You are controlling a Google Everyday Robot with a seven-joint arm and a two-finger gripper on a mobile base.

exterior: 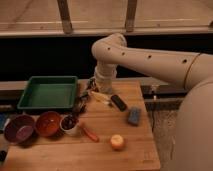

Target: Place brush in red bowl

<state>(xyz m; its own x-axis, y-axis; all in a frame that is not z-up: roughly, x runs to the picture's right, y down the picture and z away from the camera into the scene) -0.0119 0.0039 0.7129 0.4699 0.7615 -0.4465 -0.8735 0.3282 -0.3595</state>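
The red bowl (48, 123) sits at the front left of the wooden table, between a purple bowl (19, 128) and a white cup (70, 124). The brush (82, 102) is a slim pale yellow stick lying on the table just left of the black block. My white arm reaches down from the right. The gripper (96, 89) hangs at the back middle of the table, just above and right of the brush's far end. It is partly hidden by the wrist.
A green tray (47, 80) stands at the back left. A black block (118, 102), a blue sponge (134, 115), an orange carrot-like stick (90, 133) and a yellow fruit (118, 142) lie to the right and front. The table edge (150, 125) is on the right.
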